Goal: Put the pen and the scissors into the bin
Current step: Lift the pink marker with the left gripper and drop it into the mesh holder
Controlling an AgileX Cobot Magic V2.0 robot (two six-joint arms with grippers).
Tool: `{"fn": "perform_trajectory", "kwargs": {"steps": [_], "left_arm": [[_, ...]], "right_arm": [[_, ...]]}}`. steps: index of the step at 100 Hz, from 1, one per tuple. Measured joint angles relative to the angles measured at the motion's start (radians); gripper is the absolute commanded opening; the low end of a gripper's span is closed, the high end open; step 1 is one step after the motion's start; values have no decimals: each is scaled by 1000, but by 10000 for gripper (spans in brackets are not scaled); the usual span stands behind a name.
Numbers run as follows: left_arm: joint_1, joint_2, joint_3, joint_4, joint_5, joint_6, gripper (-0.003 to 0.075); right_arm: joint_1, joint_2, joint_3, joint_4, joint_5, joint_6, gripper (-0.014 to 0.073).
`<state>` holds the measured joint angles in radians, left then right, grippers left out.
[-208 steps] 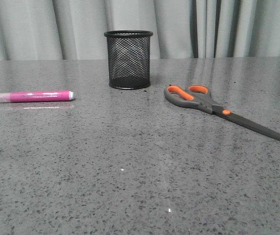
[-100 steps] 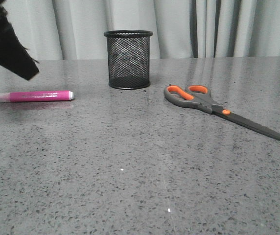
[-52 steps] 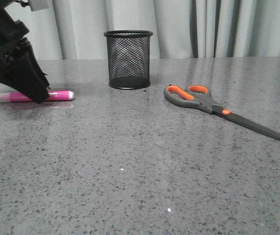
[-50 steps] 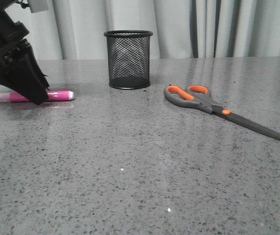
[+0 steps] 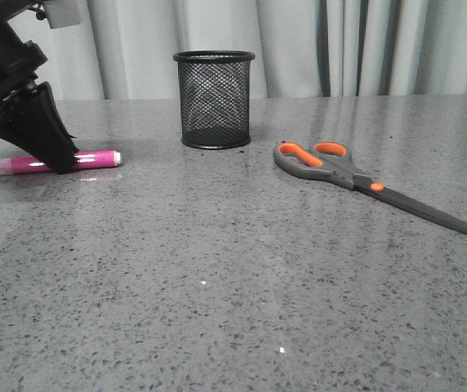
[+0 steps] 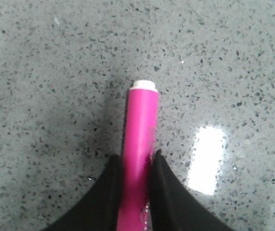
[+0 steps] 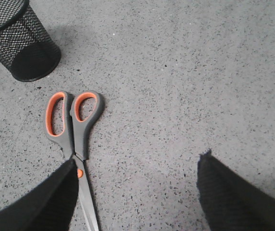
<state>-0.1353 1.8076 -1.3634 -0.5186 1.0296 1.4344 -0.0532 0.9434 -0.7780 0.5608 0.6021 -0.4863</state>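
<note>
- Left gripper (image 6: 136, 163) down at the table (image 5: 217, 269) on the left side, fingers (image 6: 109, 192) pressed against both sides of the pen (image 6: 140, 144), gripping it.
- Pen lying flat on the table, white end toward the bin (image 5: 214, 98), capped end sticking out past the gripper to the left.
- Bin upright, far centre of the table, well apart from the pen.
- Scissors (image 5: 356, 180) flat on the table right of the bin, orange-lined handles nearer the bin, blades pointing right and toward the front.
- Right gripper (image 7: 137, 192) spread wide off to the side of the scissors, holding nothing.
</note>
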Motion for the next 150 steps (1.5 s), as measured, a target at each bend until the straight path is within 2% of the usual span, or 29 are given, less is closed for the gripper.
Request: {"fn": "perform_trajectory", "kwargs": {"steps": [11, 20, 39, 50, 58, 80, 96, 120, 127, 134, 150], "left_arm": [[0, -8, -35, -29, 7, -15, -19], [0, -44, -80, -133, 5, -21, -20], [-17, -108, -128, -591, -65, 63, -19], [-74, -107, -128, -845, -190, 141, -19], [-124, -91, -128, -946, -282, 187, -20], [-267, 5, -128, -1099, -521, 318, -19], [-293, 72, -128, -1191, -560, 404, -19], [-293, 114, -128, -1218, -598, 415, -15], [-293, 116, -128, -1218, -598, 416, 16], [-293, 117, -128, -1218, -589, 416, 81], [-293, 117, -128, -1221, -581, 418, 317]], "right_arm": [[0, 0, 0, 0, 0, 0, 474], [0, 0, 0, 0, 0, 0, 474], [0, 0, 0, 0, 2, 0, 474], [0, 0, 0, 0, 2, 0, 474], [0, 0, 0, 0, 2, 0, 474], [0, 0, 0, 0, 7, 0, 474], [0, 0, 0, 0, 9, 0, 474], [0, 0, 0, 0, 11, 0, 474], [0, 0, 0, 0, 11, 0, 474], [0, 0, 0, 0, 13, 0, 474], [0, 0, 0, 0, 13, 0, 474]]}}
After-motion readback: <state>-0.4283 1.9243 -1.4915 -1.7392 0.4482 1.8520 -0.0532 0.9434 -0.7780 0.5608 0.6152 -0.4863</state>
